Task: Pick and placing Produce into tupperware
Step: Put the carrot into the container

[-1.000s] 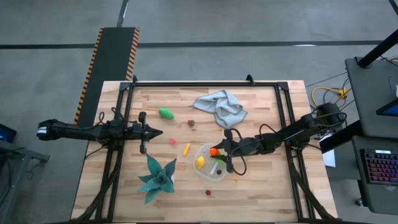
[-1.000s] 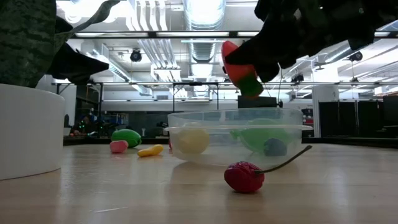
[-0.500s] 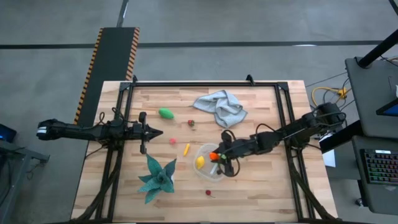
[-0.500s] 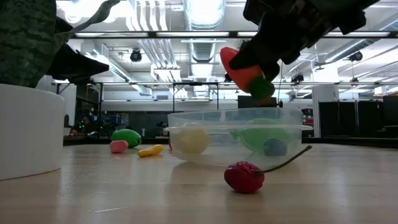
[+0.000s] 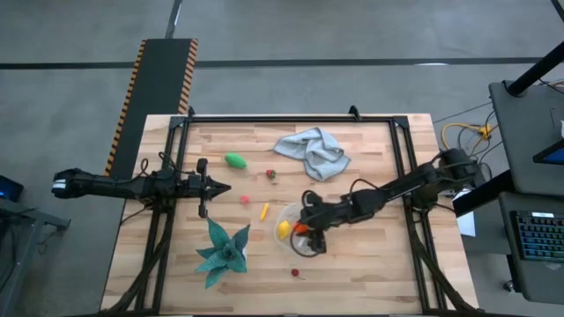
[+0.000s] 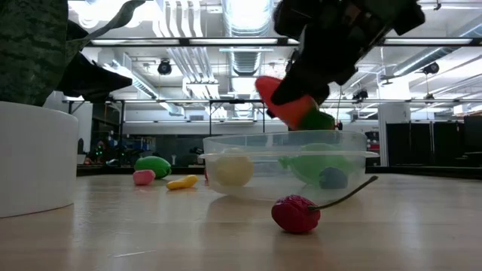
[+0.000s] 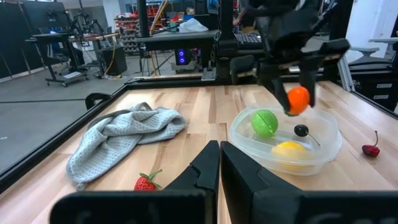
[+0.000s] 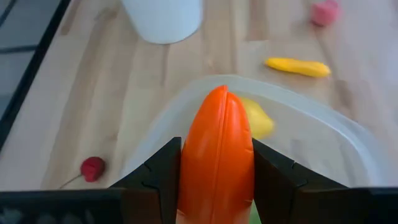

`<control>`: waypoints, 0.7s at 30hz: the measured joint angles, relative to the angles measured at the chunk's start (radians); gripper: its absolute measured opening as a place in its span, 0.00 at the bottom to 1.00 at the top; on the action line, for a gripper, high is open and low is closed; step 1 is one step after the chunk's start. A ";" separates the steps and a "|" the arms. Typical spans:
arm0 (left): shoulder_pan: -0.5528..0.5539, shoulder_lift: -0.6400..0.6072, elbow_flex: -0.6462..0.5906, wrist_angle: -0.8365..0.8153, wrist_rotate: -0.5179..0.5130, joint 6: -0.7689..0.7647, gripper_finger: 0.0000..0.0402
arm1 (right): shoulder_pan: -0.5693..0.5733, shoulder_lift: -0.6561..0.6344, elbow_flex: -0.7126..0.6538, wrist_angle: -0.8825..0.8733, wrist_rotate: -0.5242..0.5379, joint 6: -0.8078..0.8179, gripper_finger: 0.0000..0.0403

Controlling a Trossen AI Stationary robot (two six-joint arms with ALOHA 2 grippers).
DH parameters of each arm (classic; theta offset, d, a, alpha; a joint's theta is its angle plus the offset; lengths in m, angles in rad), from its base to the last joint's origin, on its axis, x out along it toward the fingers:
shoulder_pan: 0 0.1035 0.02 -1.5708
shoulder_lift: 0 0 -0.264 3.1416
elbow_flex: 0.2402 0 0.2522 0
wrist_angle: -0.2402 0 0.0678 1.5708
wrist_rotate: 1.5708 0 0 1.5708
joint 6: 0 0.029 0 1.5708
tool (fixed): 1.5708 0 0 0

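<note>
Two dark, jointed, cabled arms

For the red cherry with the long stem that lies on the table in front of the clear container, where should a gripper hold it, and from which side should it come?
Grip the cherry across its round red body, coming straight down from above. It lies alone on the bare table, just clear of the tupperware, and its thin stem slants up to one side, too slender for a sure hold. Set the fingers crosswise to that stem.

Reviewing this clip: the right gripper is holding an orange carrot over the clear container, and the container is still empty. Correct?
Not quite. The right gripper does hold the carrot over the container, but it isn't empty: the left wrist view shows a green ball, a yellow piece and a small dark piece inside.
</note>
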 joint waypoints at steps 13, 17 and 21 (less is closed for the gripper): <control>0.000 0.000 0.000 -0.001 0.000 0.000 0.00 | -0.001 0.191 0.256 -0.344 0.000 -0.037 0.36; 0.000 0.000 0.000 -0.001 0.000 0.000 0.00 | -0.001 0.191 0.265 -0.382 0.025 -0.037 0.36; 0.000 0.000 0.000 -0.001 0.000 -0.001 0.00 | -0.001 0.185 0.261 -0.388 0.029 -0.037 0.36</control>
